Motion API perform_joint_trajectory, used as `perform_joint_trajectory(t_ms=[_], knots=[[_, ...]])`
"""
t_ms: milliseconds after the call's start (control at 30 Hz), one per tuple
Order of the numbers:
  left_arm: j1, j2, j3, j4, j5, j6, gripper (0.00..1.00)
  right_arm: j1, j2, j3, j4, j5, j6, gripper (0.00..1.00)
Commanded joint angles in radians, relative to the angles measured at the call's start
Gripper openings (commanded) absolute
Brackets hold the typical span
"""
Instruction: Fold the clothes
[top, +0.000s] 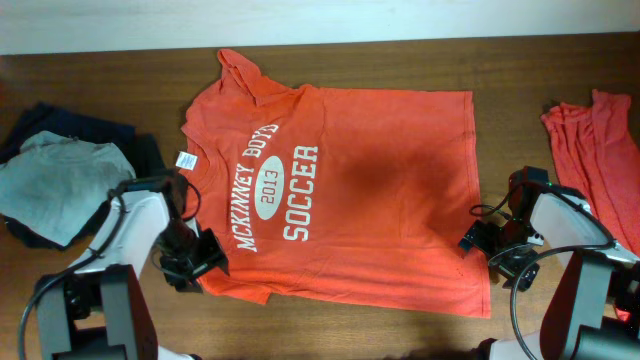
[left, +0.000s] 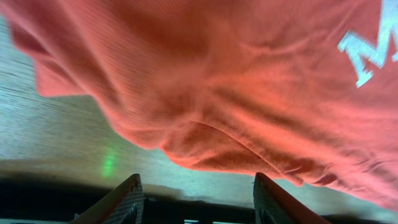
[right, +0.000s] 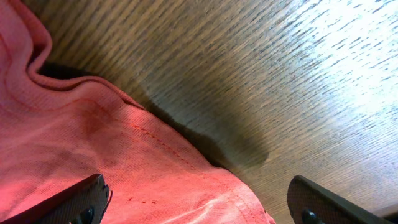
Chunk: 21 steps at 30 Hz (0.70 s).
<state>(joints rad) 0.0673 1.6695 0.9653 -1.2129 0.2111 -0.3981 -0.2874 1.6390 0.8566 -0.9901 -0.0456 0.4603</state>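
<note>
The orange-red T-shirt (top: 350, 190) lies spread flat on the table, white "McKinney Boys 2013 Soccer" print up, collar and small white tag to the left. My left gripper (top: 205, 262) is open at the shirt's lower left sleeve; in the left wrist view the bunched sleeve (left: 236, 112) lies just past the open fingers (left: 196, 196), with bare table between them. My right gripper (top: 478, 242) is open at the shirt's right hem; in the right wrist view the hem (right: 155, 180) lies between the spread fingers (right: 199, 199).
A pale grey-blue tee (top: 55, 185) lies on dark navy garments (top: 80, 125) at the far left. Another reddish garment (top: 595, 145) lies at the right edge. Bare wooden table (top: 520, 70) shows around the shirt.
</note>
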Motion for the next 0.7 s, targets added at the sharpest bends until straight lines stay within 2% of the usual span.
perform_joint_trajectory(t_ms=[0, 67, 133, 267, 333, 400, 433, 467, 500, 533, 633, 667], knots=[[-0.043, -0.021, -0.053, -0.002, 0.010, -0.056, 0.57, -0.002, -0.018, 0.015, 0.003, -0.003, -0.016, 0.96], [-0.058, -0.021, -0.071, 0.029, 0.010, -0.074, 0.57, -0.002, -0.018, 0.015, 0.004, -0.003, -0.016, 0.97], [-0.065, -0.021, -0.094, 0.078, 0.010, -0.078, 0.48, -0.002, -0.018, 0.015, 0.010, -0.003, -0.019, 0.97], [-0.066, -0.021, -0.119, 0.117, 0.011, -0.088, 0.09, -0.002, -0.018, 0.015, 0.010, -0.003, -0.019, 0.97], [-0.066, -0.021, -0.119, 0.119, 0.010, -0.088, 0.03, -0.002, -0.018, 0.015, 0.011, -0.003, -0.019, 0.97], [-0.065, -0.021, -0.119, 0.122, 0.008, -0.087, 0.02, -0.002, -0.018, 0.015, 0.011, -0.003, -0.019, 0.96], [-0.066, -0.021, -0.119, 0.121, 0.002, -0.087, 0.07, -0.002, -0.018, 0.015, 0.011, -0.003, -0.019, 0.97], [-0.068, -0.021, -0.120, 0.121, 0.003, -0.087, 0.24, -0.002, -0.018, 0.015, 0.011, -0.003, -0.019, 0.96], [-0.070, -0.021, -0.120, 0.121, 0.003, -0.087, 0.33, -0.002, -0.018, 0.015, 0.011, -0.004, -0.019, 0.97], [-0.076, -0.021, -0.120, 0.125, 0.002, -0.087, 0.48, -0.002, -0.018, 0.015, 0.011, -0.004, -0.019, 0.97], [-0.093, -0.021, -0.125, 0.156, -0.001, -0.088, 0.59, -0.002, -0.018, 0.015, 0.014, -0.019, -0.038, 0.96], [-0.098, -0.021, -0.127, 0.161, 0.000, -0.088, 0.58, -0.002, -0.018, 0.015, 0.014, -0.023, -0.038, 0.97]])
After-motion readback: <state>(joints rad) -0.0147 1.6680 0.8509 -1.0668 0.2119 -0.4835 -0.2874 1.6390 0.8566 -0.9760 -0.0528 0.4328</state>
